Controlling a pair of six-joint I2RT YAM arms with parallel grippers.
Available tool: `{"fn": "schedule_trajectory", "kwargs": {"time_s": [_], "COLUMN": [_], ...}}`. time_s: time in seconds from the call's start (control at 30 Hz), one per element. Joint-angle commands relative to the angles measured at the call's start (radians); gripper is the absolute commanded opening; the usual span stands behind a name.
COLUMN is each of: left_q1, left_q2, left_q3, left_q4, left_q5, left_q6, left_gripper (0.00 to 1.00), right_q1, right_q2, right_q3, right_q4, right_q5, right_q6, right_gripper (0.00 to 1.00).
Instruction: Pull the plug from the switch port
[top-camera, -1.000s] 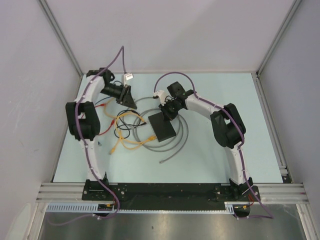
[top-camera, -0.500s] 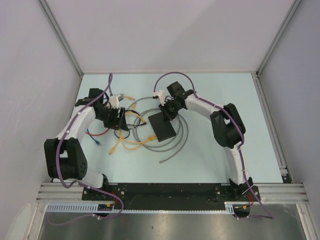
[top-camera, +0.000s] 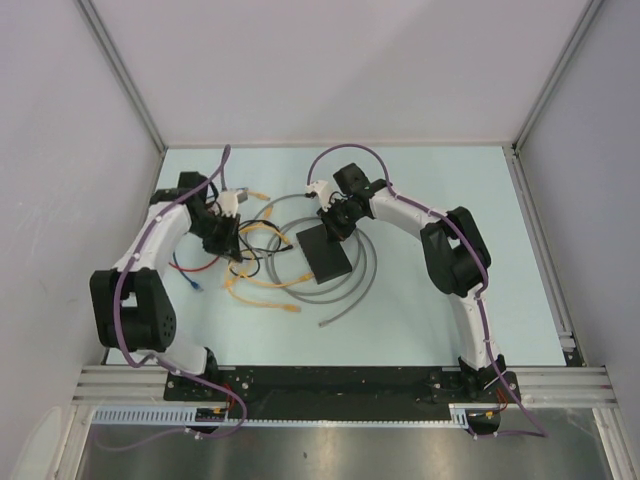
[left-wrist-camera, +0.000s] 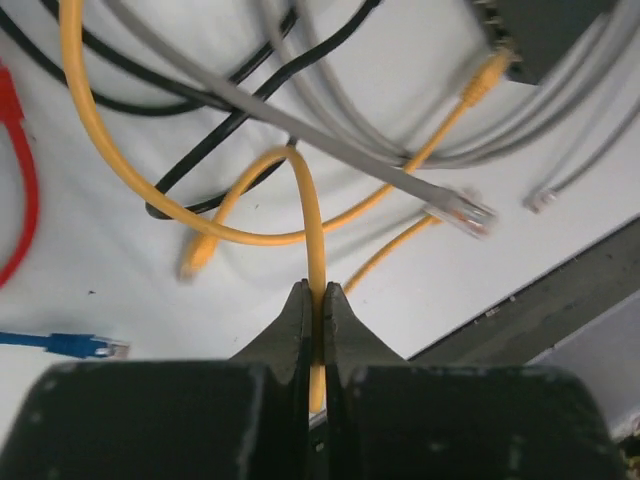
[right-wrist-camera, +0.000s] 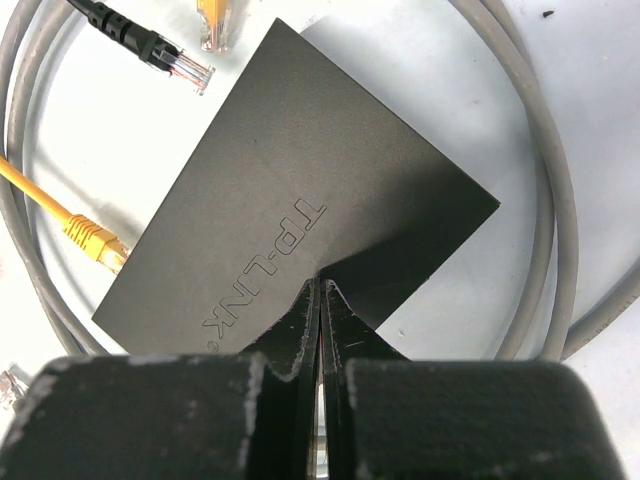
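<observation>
Left pincer (left-wrist-camera: 318, 292) clamped on yellow cable (left-wrist-camera: 309, 215), right pincer (right-wrist-camera: 320, 287) closed, tips on switch (right-wrist-camera: 300, 190)

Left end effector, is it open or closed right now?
Shut: in the left wrist view the left end effector pinches the yellow cable between its closed fingers.

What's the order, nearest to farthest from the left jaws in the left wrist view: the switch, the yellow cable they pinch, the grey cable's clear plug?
1. Yellow cable, between the jaws.
2. Clear plug, to the right.
3. Switch, top right corner.
</observation>
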Motion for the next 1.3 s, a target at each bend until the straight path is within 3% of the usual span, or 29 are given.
{"fn": "schedule_trajectory", "kwargs": {"time_s": [0.0, 0.1, 0.23, 0.43, 0.57, 0.67, 0.7, 0.8, 0.9, 1.0, 1.17, 1.27], "left_q1": [-0.002, -0.002, -0.002, 0.024, 0.024, 0.024, 0.024, 0.022, 0.021, 0.014, 0.01, -0.065], "left_q2": [-0.047, -0.084, -0.084, -0.045, 0.02, 0.057, 0.062, 0.082, 0.106, 0.116, 0.156, 0.192], "left_q3": [0.252, 0.365, 0.489, 0.577, 0.588, 0.583, 0.576, 0.551, 0.571, 0.594, 0.606, 0.58], "left_q4": [-0.104, -0.078, 0.026, 0.25, 0.275, 0.257, 0.254, 0.264, 0.261, 0.269, 0.255, 0.234], "left_q5": [0.169, 0.253, 0.16, -0.245, -0.417, -0.428, -0.396, -0.328, -0.284, -0.221, 0.183, 0.354], "left_q6": [0.213, 0.239, 0.219, 0.123, 0.103, 0.074, 0.058, 0.016, -0.017, -0.037, -0.06, -0.042], "left_gripper": [0.0, 0.0, 0.0, 0.0, 0.0, 0.26, 0.38, 0.52, 0.59, 0.61, 0.63, 0.63], "right_q1": [0.005, 0.0, -0.001, -0.006, -0.01, -0.015, -0.015, -0.02, -0.023, -0.024, -0.023, -0.027], "right_q2": [0.151, 0.188, 0.186, 0.194, 0.194, 0.195, 0.195, 0.2, 0.203, 0.203, 0.203, 0.185], "right_q3": [-0.029, 0.011, 0.018, 0.023, 0.025, 0.026, 0.028, 0.034, 0.038, 0.04, 0.038, 0.02], "right_q4": [-0.171, -0.194, -0.2, -0.202, -0.199, -0.199, -0.197, -0.199, -0.2, -0.199, -0.199, -0.191], "right_q5": [0.136, 0.143, 0.12, 0.123, 0.125, 0.126, 0.128, 0.129, 0.131, 0.131, 0.134, 0.119], "right_q6": [-0.033, -0.02, -0.028, -0.022, -0.016, -0.009, -0.009, -0.008, -0.005, -0.002, 0.0, -0.002], "right_gripper": [0.0, 0.0, 0.0, 0.0, 0.0, 0.0, 0.0, 0.0, 0.0, 0.0, 0.0, 0.0]}}
